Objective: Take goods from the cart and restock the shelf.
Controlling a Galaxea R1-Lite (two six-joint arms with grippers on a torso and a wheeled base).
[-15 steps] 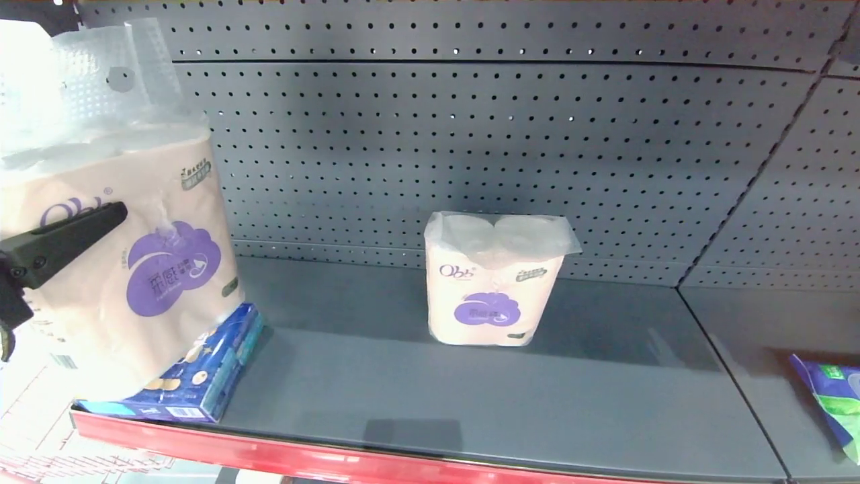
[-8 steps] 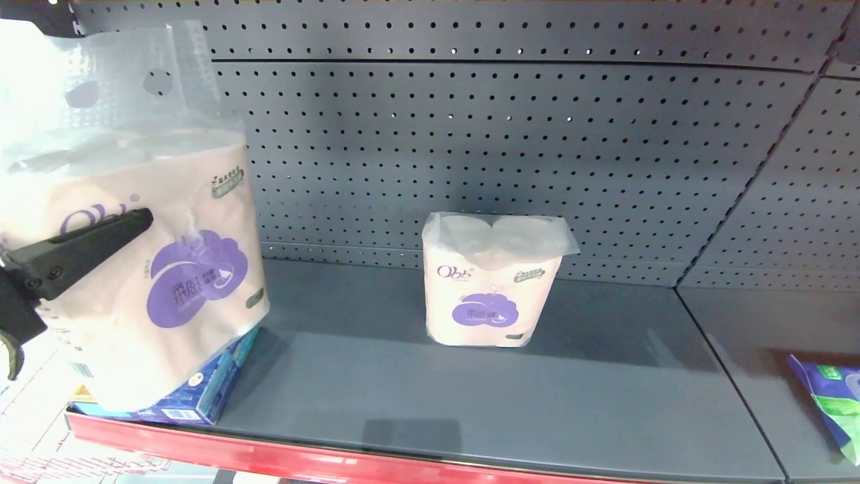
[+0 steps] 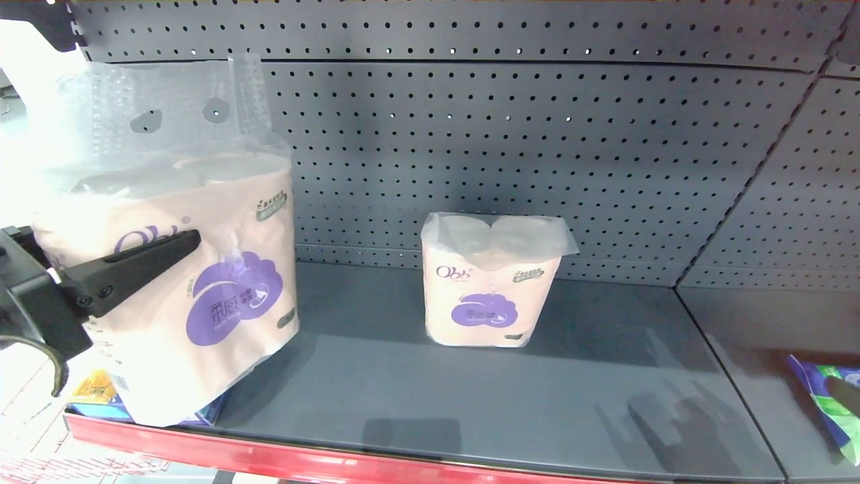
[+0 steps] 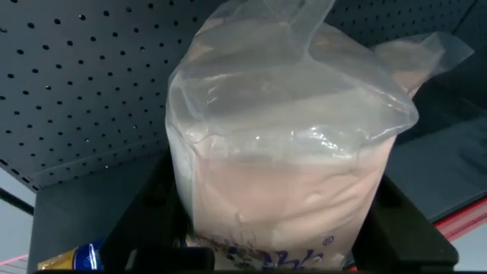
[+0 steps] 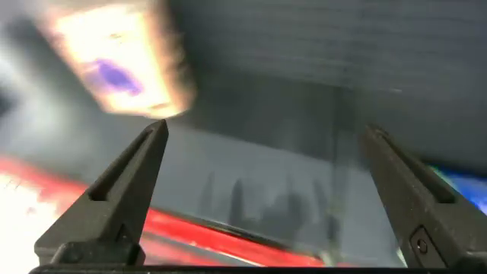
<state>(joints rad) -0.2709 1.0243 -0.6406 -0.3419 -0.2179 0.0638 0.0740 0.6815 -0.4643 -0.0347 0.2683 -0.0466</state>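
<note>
The left gripper is clamping a toilet paper pack between its jaws at the shelf's left end — over a blue box. The right gripper's jaws are standing wide apart — empty.

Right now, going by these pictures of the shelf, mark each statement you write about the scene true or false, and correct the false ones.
1. The left gripper is shut on a pack of toilet paper. True.
2. The second pack lies flat on its side. False: it stands upright in the middle of the shelf.
3. The right gripper is open and holds nothing. True.
4. The shelf's front edge is green. False: it is red.
5. A blue and green bag lies at the far right. True.
</note>
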